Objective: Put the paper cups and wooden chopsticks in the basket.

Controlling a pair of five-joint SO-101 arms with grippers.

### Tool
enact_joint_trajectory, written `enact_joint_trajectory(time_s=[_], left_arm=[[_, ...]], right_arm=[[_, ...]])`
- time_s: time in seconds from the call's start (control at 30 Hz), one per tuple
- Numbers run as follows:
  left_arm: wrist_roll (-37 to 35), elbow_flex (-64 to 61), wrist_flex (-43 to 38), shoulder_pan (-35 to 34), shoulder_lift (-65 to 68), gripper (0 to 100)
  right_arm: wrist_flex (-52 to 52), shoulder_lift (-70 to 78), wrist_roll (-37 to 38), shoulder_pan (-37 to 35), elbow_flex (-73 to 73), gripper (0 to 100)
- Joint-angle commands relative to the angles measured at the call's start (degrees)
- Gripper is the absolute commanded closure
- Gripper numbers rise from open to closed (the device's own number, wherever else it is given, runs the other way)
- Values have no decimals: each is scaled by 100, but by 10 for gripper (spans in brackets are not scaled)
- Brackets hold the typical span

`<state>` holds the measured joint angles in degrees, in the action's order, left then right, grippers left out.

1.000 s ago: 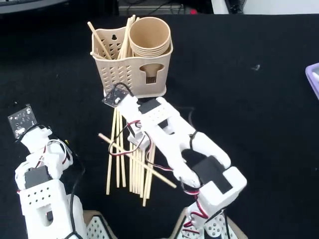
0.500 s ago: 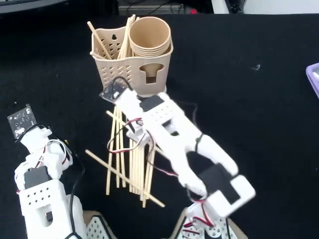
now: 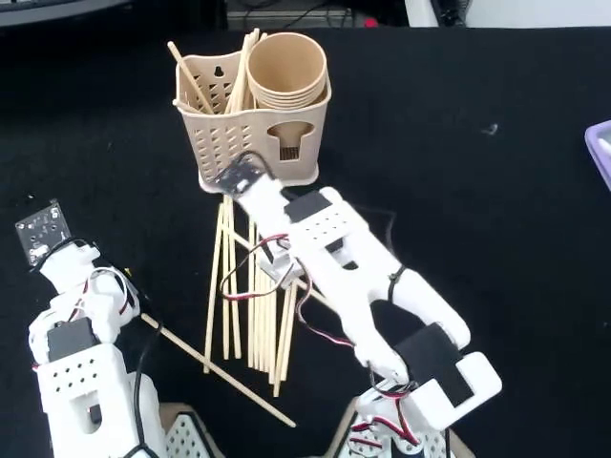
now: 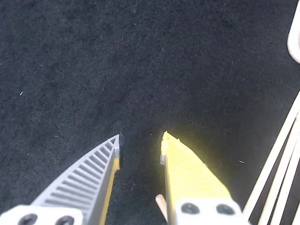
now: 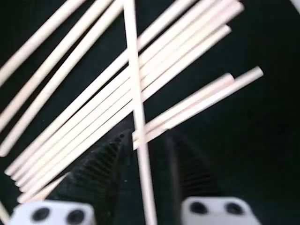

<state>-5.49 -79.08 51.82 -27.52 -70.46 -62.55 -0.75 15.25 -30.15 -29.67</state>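
The black bench [image 3: 496, 248] carries everything, and the perforated beige basket [image 3: 239, 143] stands near its far edge. A stack of paper cups [image 3: 286, 67] sits upright in one compartment, and a few upright chopsticks [image 3: 194, 84] lean out of the other. Just in front of the basket a pile of wooden chopsticks [image 3: 256, 324] lies flat on the bench, mostly side by side. One loose chopstick [image 3: 215, 367] lies slantwise at the near side of the pile, one end close to the left arm [image 3: 81, 363].

The right arm [image 3: 353, 277] stretches across the pile. Its wrist view shows the right gripper [image 5: 150, 140] low over the sticks with its black fingers parted — a crossing chopstick [image 5: 136, 93] runs between them over the others, with a gap showing on one side of it.

The left arm sits at the near corner. The left gripper [image 4: 140, 140] is spread apart over bare bench, holding nothing.
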Motion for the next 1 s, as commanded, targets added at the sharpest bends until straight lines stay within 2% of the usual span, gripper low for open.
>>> enact_joint_trajectory(time_s=[0.0, 0.2, 0.3, 0.47, 0.63, 0.8, 0.97], left_arm=[[-62, 57, -44, -4, -79, 852], [-62, 57, -44, -13, -79, 852], [-62, 57, -44, -13, -79, 852], [-62, 57, -44, -22, -79, 852], [-62, 75, -44, -31, -79, 852], [-62, 75, -44, -22, -79, 852], [-62, 84, -44, -40, -79, 852]], right_arm=[[88, -321, -396, 97, 22, 836], [35, -312, -993, 97, -22, 832], [70, -312, -993, 97, -136, 830], [88, -312, -1011, 158, -365, 753], [475, -268, -1020, 475, -356, 751], [466, 312, -1204, 466, 22, 767], [-70, 1033, -1301, 466, 840, 780]])
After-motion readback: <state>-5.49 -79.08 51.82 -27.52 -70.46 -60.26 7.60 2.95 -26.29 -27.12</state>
